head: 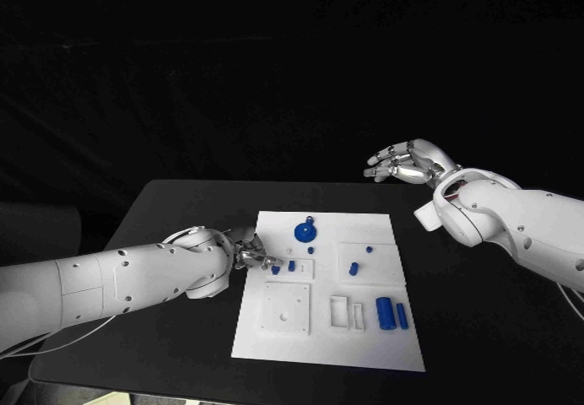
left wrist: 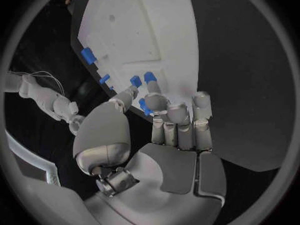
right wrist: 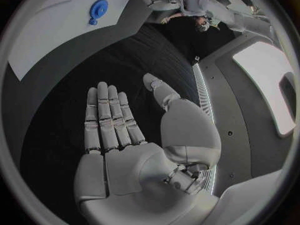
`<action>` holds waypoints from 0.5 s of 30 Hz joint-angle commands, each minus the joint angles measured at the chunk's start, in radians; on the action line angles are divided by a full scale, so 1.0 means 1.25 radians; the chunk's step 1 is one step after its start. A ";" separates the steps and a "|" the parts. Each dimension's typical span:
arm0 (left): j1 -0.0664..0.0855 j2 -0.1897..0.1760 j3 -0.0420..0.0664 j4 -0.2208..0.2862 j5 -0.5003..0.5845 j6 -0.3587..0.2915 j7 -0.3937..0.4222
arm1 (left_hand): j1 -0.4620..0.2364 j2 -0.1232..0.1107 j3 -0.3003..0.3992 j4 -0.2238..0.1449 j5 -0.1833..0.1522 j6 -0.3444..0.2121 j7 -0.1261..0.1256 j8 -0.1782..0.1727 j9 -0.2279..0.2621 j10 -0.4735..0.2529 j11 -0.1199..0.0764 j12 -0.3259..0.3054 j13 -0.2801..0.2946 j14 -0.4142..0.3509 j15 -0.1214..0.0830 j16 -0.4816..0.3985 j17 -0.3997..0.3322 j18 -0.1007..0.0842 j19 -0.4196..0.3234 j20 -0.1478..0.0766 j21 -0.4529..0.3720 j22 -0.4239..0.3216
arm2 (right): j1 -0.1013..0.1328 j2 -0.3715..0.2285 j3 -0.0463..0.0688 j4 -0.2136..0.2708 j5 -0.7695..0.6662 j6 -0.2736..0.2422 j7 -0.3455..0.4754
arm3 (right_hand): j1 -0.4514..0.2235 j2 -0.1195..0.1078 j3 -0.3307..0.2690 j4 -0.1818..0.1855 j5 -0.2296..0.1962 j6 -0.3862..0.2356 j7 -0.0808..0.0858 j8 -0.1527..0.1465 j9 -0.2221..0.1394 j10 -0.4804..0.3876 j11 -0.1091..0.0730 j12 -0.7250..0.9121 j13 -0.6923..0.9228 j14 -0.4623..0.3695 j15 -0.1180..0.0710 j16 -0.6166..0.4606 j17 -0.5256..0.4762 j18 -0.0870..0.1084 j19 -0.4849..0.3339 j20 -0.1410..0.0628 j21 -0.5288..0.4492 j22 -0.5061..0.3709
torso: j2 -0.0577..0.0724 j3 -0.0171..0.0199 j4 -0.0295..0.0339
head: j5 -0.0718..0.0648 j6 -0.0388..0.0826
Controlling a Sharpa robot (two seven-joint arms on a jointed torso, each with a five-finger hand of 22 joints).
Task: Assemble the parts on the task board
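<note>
The white task board lies mid-table. On it are a round blue disc part, a few small blue pegs and two blue cylinders. My left hand hovers at the board's left edge with its fingers curled. It holds nothing between thumb and a fingertip, just above two small blue pieces. My right hand hovers high over the table's far edge, fingers spread, holding nothing.
The board has square recesses and slots in its near half. The black table extends around the board on all sides. The right forearm hangs above the table's right side.
</note>
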 commanded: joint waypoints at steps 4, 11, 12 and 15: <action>0.000 -0.021 0.024 0.020 0.090 -0.047 0.052 | 0.017 -0.005 -0.026 0.008 -0.003 -0.031 0.012 -0.028 -0.012 -0.016 0.012 -0.031 -0.016 -0.018 0.009 -0.028 -0.013 0.005 -0.021 -0.100 -0.017 0.002 | 0.000 -0.003 0.000 0.001 0.002 0.006 0.008 | 0.000 0.004 -0.003 0.000 0.004 -0.002 0.002 0.000 -0.001 0.007 0.000 -0.005 -0.002 0.000 0.005 -0.005 -0.001 0.005 -0.005 0.001 -0.005 -0.001 | 0.000 0.0004 0.0003 | -0.002 0.003; 0.003 -0.045 0.035 0.031 0.151 -0.059 0.076 | 0.048 -0.002 -0.046 0.021 -0.003 -0.094 0.035 -0.075 -0.032 -0.061 0.033 -0.075 -0.033 -0.056 0.027 -0.071 -0.032 -0.005 -0.051 -0.090 -0.047 -0.008 | 0.000 -0.005 0.000 0.002 0.002 0.005 0.009 | 0.000 0.004 -0.003 0.000 0.004 -0.002 0.002 0.000 -0.001 0.007 0.000 -0.005 -0.002 0.000 0.005 -0.005 -0.001 0.005 -0.005 0.001 -0.005 -0.001 | -0.001 0.0006 0.0006 | -0.001 0.005; 0.003 -0.046 0.035 0.031 0.153 -0.056 0.078 | 0.056 -0.002 -0.045 0.025 -0.003 -0.101 0.040 -0.082 -0.036 -0.068 0.037 -0.084 -0.037 -0.063 0.032 -0.081 -0.037 -0.007 -0.055 -0.088 -0.052 -0.010 | 0.000 -0.005 0.000 0.002 0.002 0.005 0.008 | 0.000 0.004 -0.003 0.000 0.004 -0.002 0.002 0.000 -0.001 0.007 0.000 -0.005 -0.002 0.000 0.005 -0.005 -0.001 0.005 -0.005 0.001 -0.005 -0.001 | -0.001 0.0006 0.0002 | 0.000 0.005; 0.003 -0.049 0.034 0.034 0.159 -0.045 0.084 | 0.076 0.001 -0.044 0.031 -0.003 -0.112 0.045 -0.092 -0.044 -0.079 0.042 -0.099 -0.043 -0.070 0.038 -0.096 -0.043 -0.012 -0.062 -0.084 -0.061 -0.013 | 0.000 -0.006 0.000 0.002 0.003 0.006 0.008 | 0.000 0.004 -0.004 0.000 0.004 -0.002 0.002 0.000 -0.001 0.007 0.000 -0.005 -0.002 0.000 0.005 -0.005 -0.001 0.005 -0.005 0.001 -0.005 -0.001 | 0.000 0.0005 -0.0001 | 0.000 0.005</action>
